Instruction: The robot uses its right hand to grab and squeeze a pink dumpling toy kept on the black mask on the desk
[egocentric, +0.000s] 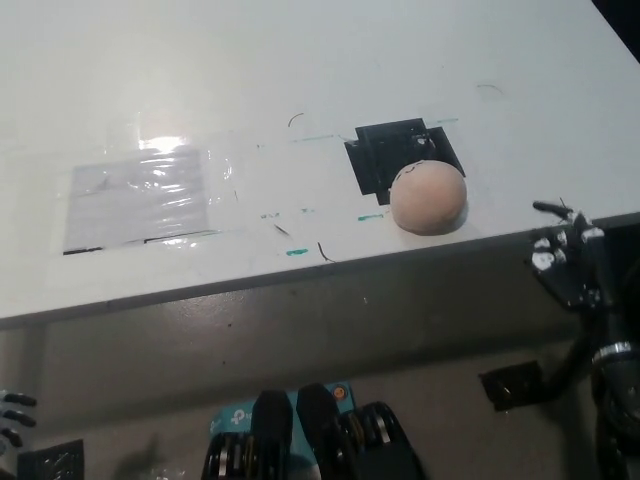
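Note:
The pink dumpling toy, round and pale, sits on the white desk, overlapping the lower right corner of the black mask. My black right hand hangs just past the desk's front edge, to the right of and below the toy, apart from it and holding nothing, fingers apart. Only the fingertips of my black left hand show at the lower left corner, below the desk.
A clear plastic sheet lies taped on the desk's left part. Pen marks and green tape bits dot the surface near the mask. The desk's front edge runs across the middle, with grey floor below.

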